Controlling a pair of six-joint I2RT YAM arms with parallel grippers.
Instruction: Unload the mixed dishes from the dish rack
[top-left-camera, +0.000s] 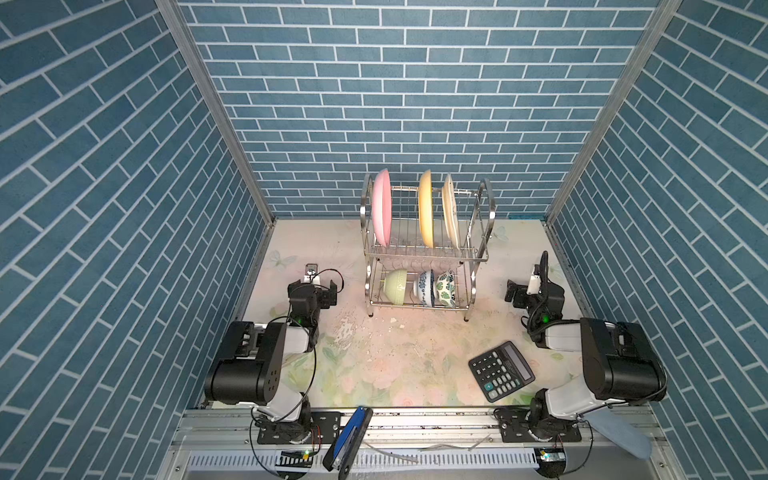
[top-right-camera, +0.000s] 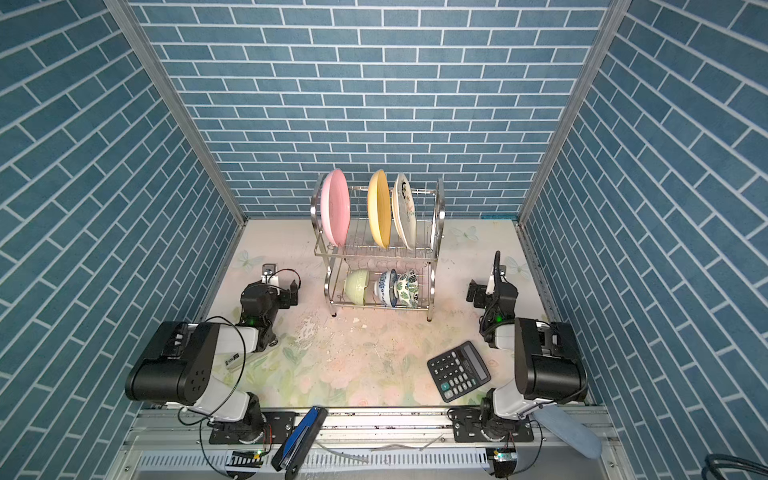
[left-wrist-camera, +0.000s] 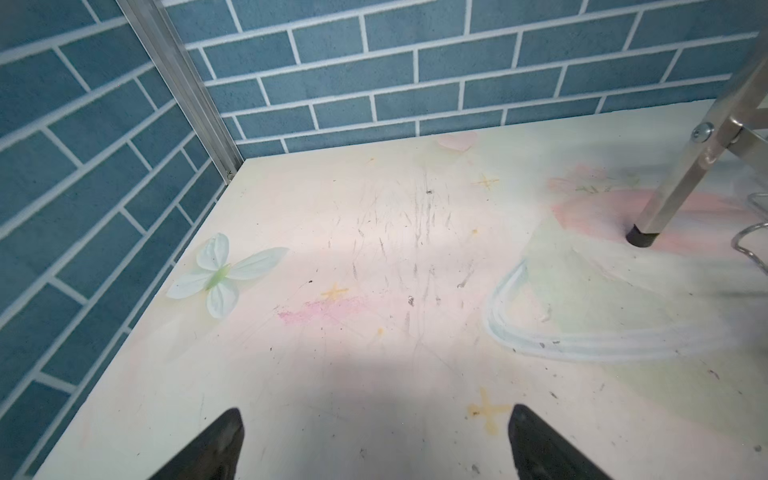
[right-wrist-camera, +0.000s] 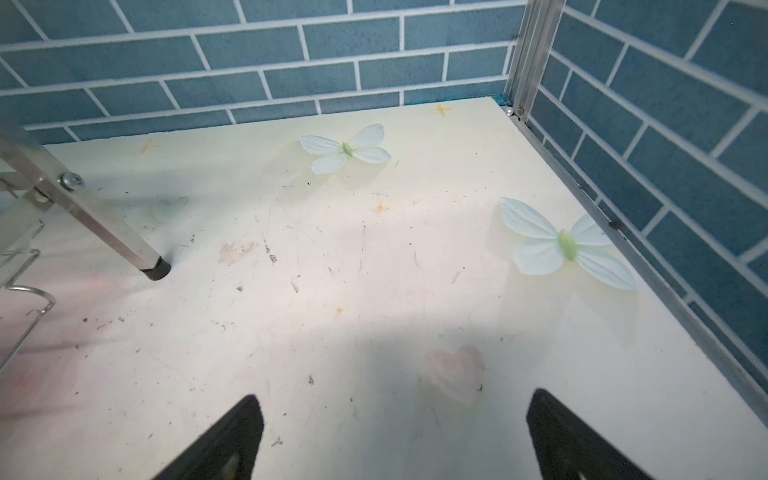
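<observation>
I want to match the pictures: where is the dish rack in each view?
Top view: dish rack just right of centre.
Top view: dish rack at centre.
Left wrist view: only a leg.
Right wrist view: only a leg.
Shared landmark: blue brick wall behind it.

Lab mock-up kitchen booth: brick-print walls (top-left-camera: 415, 104), aluminium frame (top-left-camera: 216, 112).

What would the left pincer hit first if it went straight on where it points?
Probably bare table, short of the back wall; depth is unclear. The left pincer is open, and the rack leg stands off to one side.
</observation>
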